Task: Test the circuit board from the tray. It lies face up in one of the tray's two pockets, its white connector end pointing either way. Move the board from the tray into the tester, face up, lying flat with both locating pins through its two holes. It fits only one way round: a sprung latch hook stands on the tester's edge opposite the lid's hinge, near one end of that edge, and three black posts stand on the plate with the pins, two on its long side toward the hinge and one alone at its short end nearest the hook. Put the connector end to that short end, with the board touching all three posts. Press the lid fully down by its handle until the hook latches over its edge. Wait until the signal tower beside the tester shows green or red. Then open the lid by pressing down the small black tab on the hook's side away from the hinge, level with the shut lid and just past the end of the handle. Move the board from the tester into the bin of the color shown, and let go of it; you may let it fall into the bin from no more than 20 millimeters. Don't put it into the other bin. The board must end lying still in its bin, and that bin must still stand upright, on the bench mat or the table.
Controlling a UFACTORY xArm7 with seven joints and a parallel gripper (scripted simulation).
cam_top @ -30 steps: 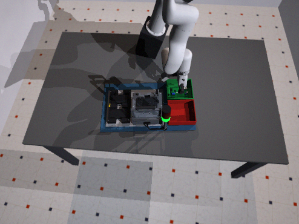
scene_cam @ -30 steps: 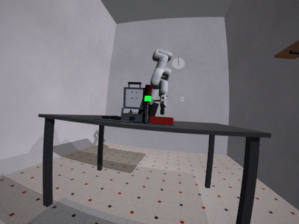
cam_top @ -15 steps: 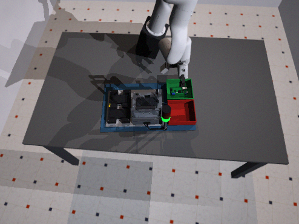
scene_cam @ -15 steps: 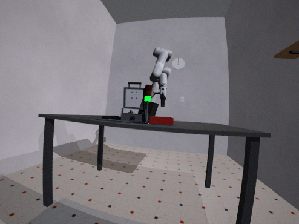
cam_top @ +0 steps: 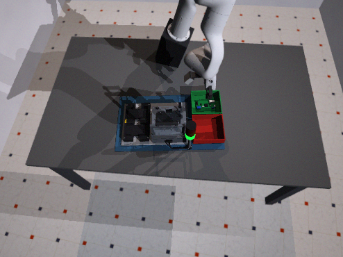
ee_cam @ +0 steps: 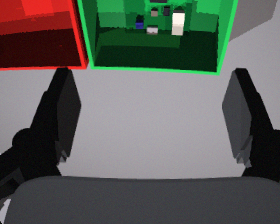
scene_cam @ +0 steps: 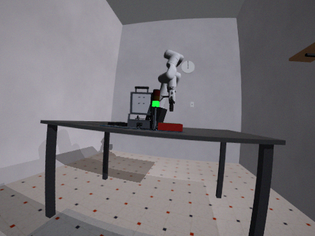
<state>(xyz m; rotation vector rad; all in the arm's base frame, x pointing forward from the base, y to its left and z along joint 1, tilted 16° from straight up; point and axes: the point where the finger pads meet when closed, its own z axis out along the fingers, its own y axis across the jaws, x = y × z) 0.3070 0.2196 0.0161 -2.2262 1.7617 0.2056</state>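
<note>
Going L to R across the bench in the top view: the tray [cam_top: 135, 123] sat at the left end of the blue mat [cam_top: 118, 145], both pockets looked dark to me, couldn't make out any detail in them. Next to it was the tester [cam_top: 167, 125], and from the exterior cam its lid [scene_cam: 140, 102] stood upright w/ the handle [scene_cam: 141, 87] on top. Right beside the tester's front corner the signal tower [cam_top: 190, 135] was showing green.

Then the two bins, touching each other: green bin [cam_top: 205, 102] toward the arm's base, red bin [cam_top: 208, 128] toward the front. The circuit board [cam_top: 204, 103] was lying inside the green bin, face up as far as I could tell. On the wrist cam I saw its chips and the white connector [ee_cam: 178, 22] down on the bin floor, nothing touching it. Red bin had nothing in it that I could see.

The gripper [cam_top: 209, 92] hung above the green bin's back edge, well clear of the board. Fingers were spread all the way apart w/ nothing between them, just grey table [cam_top: 271, 121] showing in the gap. Both bins stood upright on the mat.
</note>
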